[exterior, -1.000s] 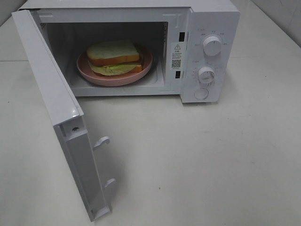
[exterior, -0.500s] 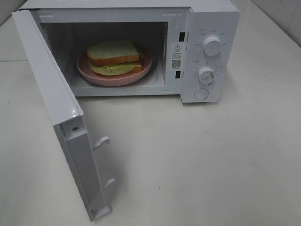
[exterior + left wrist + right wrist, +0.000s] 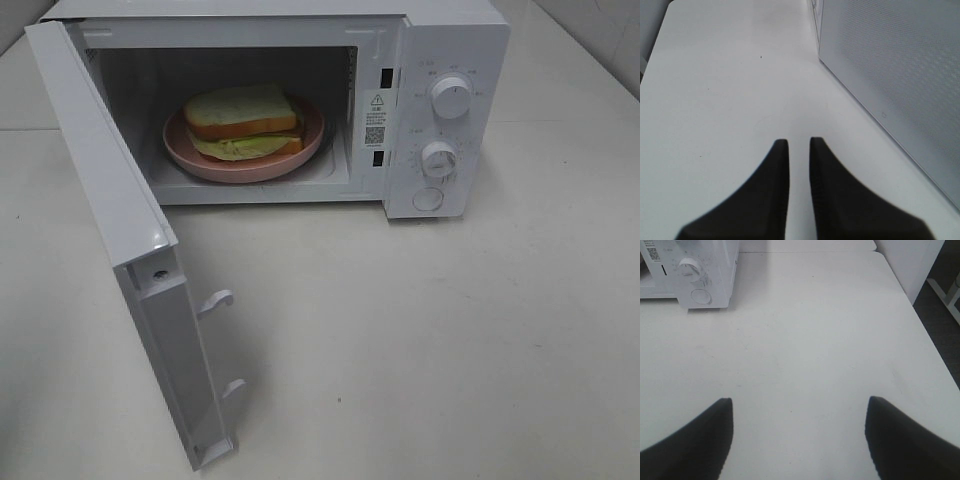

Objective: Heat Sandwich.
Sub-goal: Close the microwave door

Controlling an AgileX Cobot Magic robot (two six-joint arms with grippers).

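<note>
The sandwich [image 3: 243, 120], white bread with brown crust and green lettuce, lies on a round pink plate [image 3: 240, 172] inside the white microwave [image 3: 455, 40]. The microwave door [image 3: 100, 180] stands swung wide open toward the front left. Neither gripper shows in the exterior high view. In the left wrist view my left gripper [image 3: 799, 142] hovers over bare table beside the door's outer face [image 3: 890, 60], its black fingers drawn nearly together with nothing between them. My right gripper [image 3: 799, 402] is open wide over the table, some way from the microwave's control panel [image 3: 705, 265].
The control panel carries two white knobs [image 3: 450, 98] [image 3: 438, 158] and a round button [image 3: 428, 199]. Two latch hooks [image 3: 215, 300] stick out of the door's edge. The table edge [image 3: 927, 325] drops to dark floor on the right.
The left gripper has closed from wide open to nearly together. In the exterior high view the sandwich, plate and door stand unchanged.
</note>
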